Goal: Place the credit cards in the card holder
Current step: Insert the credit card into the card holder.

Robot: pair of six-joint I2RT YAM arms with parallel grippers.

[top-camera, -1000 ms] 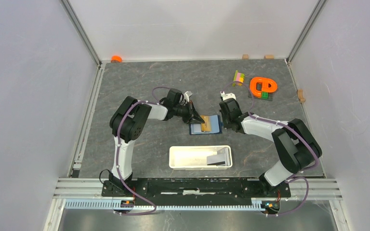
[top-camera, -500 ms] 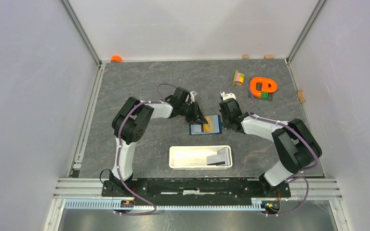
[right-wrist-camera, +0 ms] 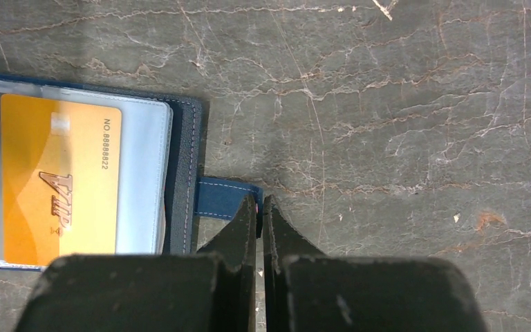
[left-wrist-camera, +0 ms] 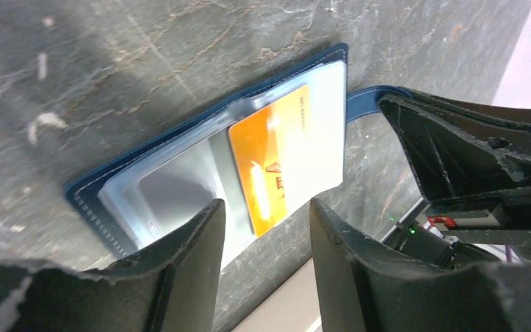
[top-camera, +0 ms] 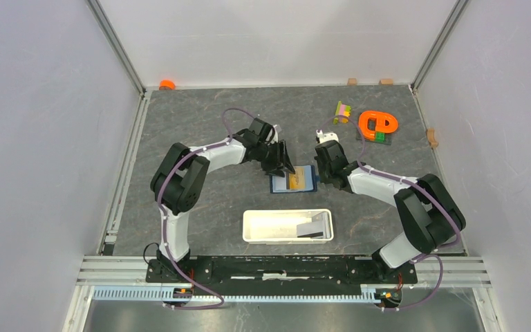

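The card holder (top-camera: 294, 180) lies open on the table, navy outside with clear sleeves inside (left-wrist-camera: 173, 187). An orange credit card (left-wrist-camera: 269, 166) (right-wrist-camera: 59, 180) rests flat in its right-hand sleeve. My left gripper (left-wrist-camera: 266, 214) (top-camera: 285, 166) hovers open just off the holder's edge, with nothing between its fingers. My right gripper (right-wrist-camera: 259, 207) (top-camera: 319, 177) is shut on the holder's blue snap tab (right-wrist-camera: 221, 197), pinning it against the table. Grey credit cards (top-camera: 311, 227) lie in the white tray.
The long white tray (top-camera: 247, 227) sits between the holder and the arm bases. An orange ring toy (top-camera: 377, 124) and a green-yellow block (top-camera: 343, 111) stand at the back right. An orange cap (top-camera: 166, 84) lies in the back left corner.
My left gripper has opened, let go of the orange card and drawn back from it. The card stays in the holder. My right gripper has kept its pinch on the tab.
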